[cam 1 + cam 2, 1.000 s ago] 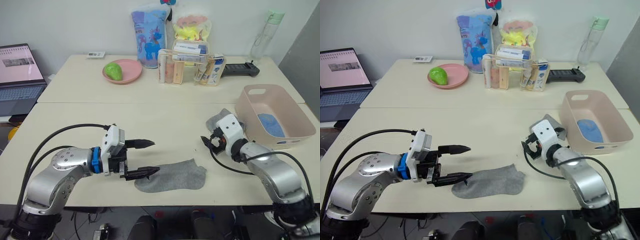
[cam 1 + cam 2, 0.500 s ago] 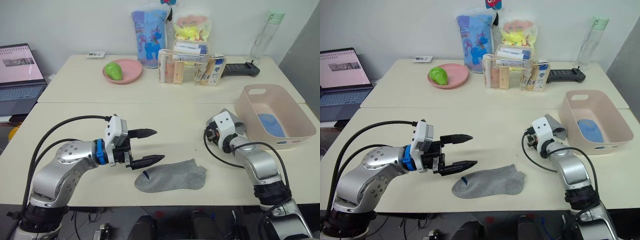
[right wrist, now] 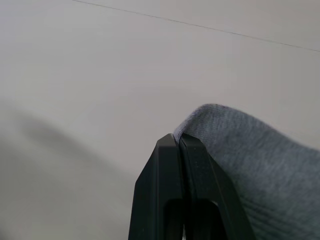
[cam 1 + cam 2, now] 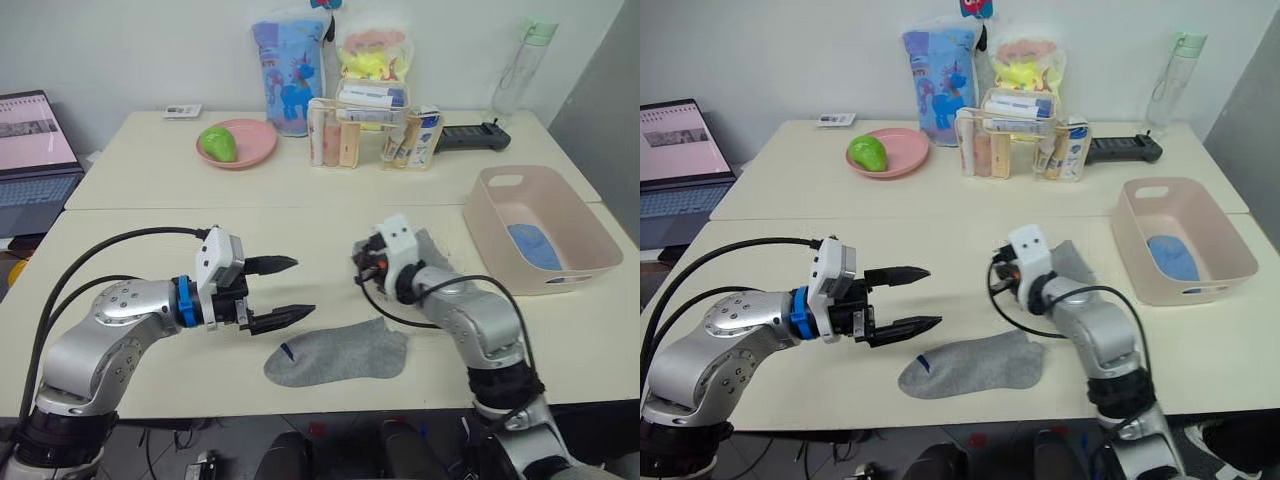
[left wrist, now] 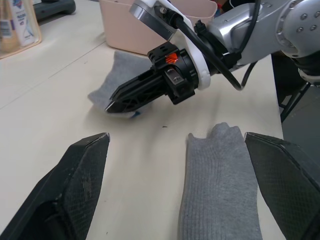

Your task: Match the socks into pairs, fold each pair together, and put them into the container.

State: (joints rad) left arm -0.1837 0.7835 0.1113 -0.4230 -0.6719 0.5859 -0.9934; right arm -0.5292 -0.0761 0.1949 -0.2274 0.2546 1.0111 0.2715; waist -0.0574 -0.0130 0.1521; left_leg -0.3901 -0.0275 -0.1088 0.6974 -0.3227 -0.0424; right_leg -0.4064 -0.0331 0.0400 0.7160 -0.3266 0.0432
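One grey sock lies flat near the table's front edge. My left gripper hovers just left of and above its toe end, fingers wide open and empty; the same sock lies between them in the left wrist view. My right gripper points left at mid-table, shut with the edge of a second grey sock pinched at its tips; that sock trails behind it. The pale pink container stands at the right with a light blue sock inside.
At the back are a pink plate with a green fruit, a clear organiser of bottles, two printed bags, a water bottle and a black device. A laptop sits at far left.
My right gripper has closed and swung left toward mid-table with the second grey sock's edge. My left gripper has stayed above the flat sock's toe, still open. The camera has shifted.
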